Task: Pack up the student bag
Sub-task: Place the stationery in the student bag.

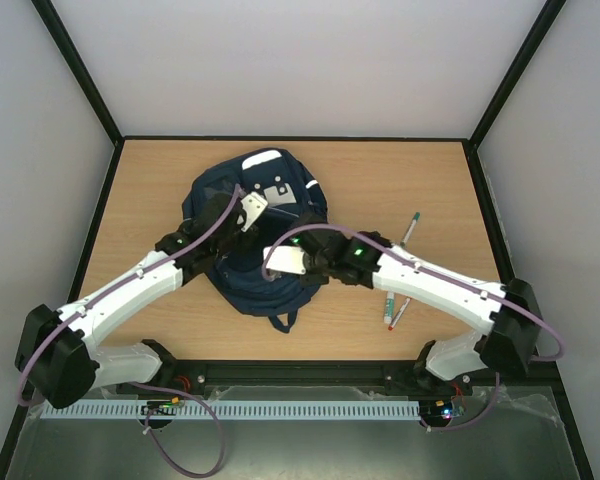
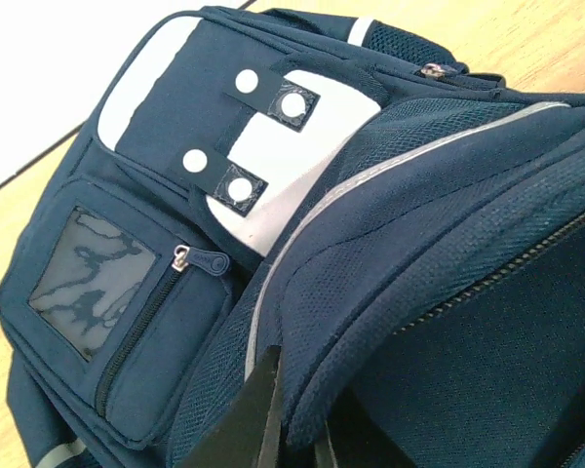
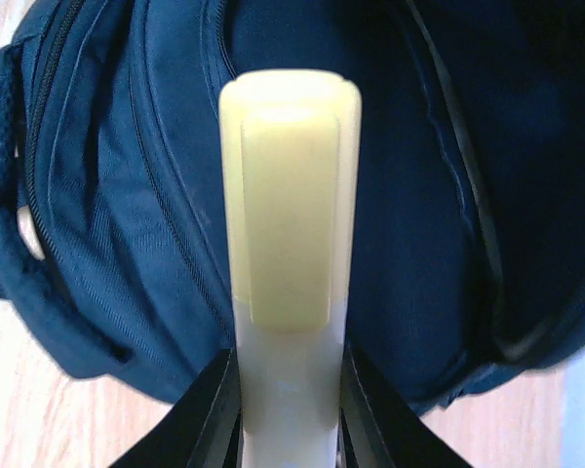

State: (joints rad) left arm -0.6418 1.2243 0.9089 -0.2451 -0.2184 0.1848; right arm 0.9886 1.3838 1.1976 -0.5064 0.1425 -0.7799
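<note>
Bag [image 1: 245,290] lies beneath both grippers, arms angled inward. Left gripper [image 2: 283,429] clamps bag's flap edge just ahead of it. Right gripper [image 3: 288,390] grips a pale marker [image 3: 288,214], pointing into the opening.

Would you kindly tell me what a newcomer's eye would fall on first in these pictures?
The big navy student bag lies in the middle of the table. The right tool grips a pale yellow marker pointed into the bag's open compartment, while the left tool is shut at the edge of its flap. A few pens lie on the table to the right of the bag.
</note>
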